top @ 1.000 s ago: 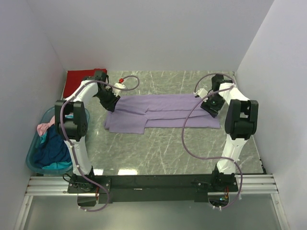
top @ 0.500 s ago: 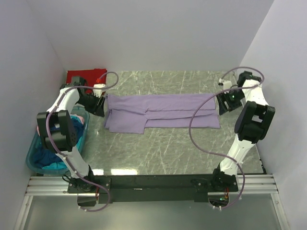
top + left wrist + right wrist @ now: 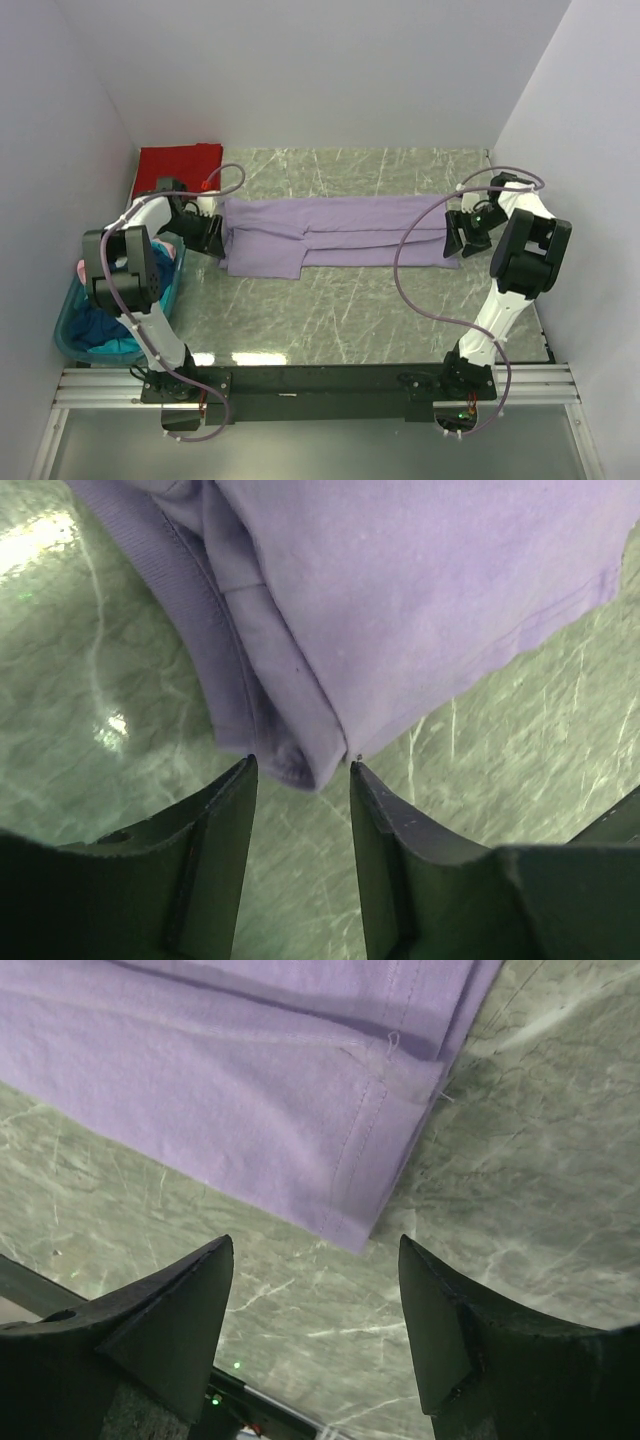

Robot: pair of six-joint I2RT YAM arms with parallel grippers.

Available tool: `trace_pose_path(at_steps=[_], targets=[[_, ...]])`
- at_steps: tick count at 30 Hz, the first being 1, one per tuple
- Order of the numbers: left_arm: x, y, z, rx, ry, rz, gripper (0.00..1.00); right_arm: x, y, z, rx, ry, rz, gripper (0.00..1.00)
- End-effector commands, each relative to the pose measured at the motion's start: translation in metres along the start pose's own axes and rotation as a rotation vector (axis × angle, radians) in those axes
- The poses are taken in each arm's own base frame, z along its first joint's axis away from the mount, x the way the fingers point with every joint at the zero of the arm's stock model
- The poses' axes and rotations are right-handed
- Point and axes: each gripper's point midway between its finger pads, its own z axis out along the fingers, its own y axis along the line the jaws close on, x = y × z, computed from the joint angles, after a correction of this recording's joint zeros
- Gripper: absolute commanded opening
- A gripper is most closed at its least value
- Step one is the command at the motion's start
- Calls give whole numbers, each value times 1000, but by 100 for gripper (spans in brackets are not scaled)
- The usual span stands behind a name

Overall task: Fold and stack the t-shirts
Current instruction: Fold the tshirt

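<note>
Top view: the light purple t-shirt lies as a long folded band across the worktop, my left end effector at its left end and my right end effector at its right end. A red t-shirt sits in the far-left corner.
Left wrist: my jaws are narrowly parted and hold nothing. The band's folded corner lies right at my fingertips.
Right wrist: my jaws are wide and empty. The hem corner lies just ahead of the gap.

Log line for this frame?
purple t-shirt: flat, folded lengthwise | left claw: open, at its left corner | right claw: open, at its right corner | red t-shirt: far-left
</note>
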Motion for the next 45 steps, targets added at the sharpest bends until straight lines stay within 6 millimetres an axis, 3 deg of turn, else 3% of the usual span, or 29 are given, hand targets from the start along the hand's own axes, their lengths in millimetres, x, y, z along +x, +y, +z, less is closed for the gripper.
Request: trace_pose_path(at_steps=[1,7,11,12,13,15,20,26,28,30,31,33,37,38,40,41,42,43,44,45], targets=[[-1,-1,10,40,-21,-42,47,-4,-8,10,10,-16,37,74],[5,4,22,44,-9,-75,40,3,-19,23,36,22,69,70],[12,5,26,46,14,-88,20,12,-22,31,46,58,87,55],[14,5,27,43,23,-91,10,15,-23,33,51,66,87,48],[16,7,27,35,31,-94,5,17,-25,34,58,76,86,27],[23,5,25,36,53,-96,1,19,-32,32,94,90,85,0],[43,-2,14,26,92,-81,1,31,-36,17,138,118,50,0],[51,-8,-1,-3,82,-66,1,48,-36,-3,190,142,-2,0],[47,-6,-6,-30,65,-71,8,46,-31,-11,181,129,-11,19],[36,-14,-19,-6,12,-59,30,35,-23,-29,191,63,-29,42],[31,-18,-26,4,-13,-50,34,30,-17,-36,187,31,-38,45],[23,-34,-44,28,-65,-16,39,14,10,-57,135,-75,-68,52],[29,-65,-53,121,-95,-4,41,-4,83,-64,-28,-193,-103,53],[36,-68,-50,130,-83,-14,40,-4,109,-51,-80,-187,-136,54],[37,-72,-48,145,-83,-34,40,-15,150,-45,-183,-270,-129,54],[36,-73,-47,156,-81,-48,40,-7,168,-29,-231,-249,-123,54],[40,-75,-42,180,-57,-61,40,-5,200,-20,-277,-244,-178,56],[42,-76,-38,188,-36,-70,40,-16,217,-13,-299,-286,-175,57],[46,-72,-34,167,-2,-77,40,-9,229,-1,-312,-270,-174,57],[51,-71,-26,169,40,-76,40,-4,254,10,-327,-254,-229,60]])
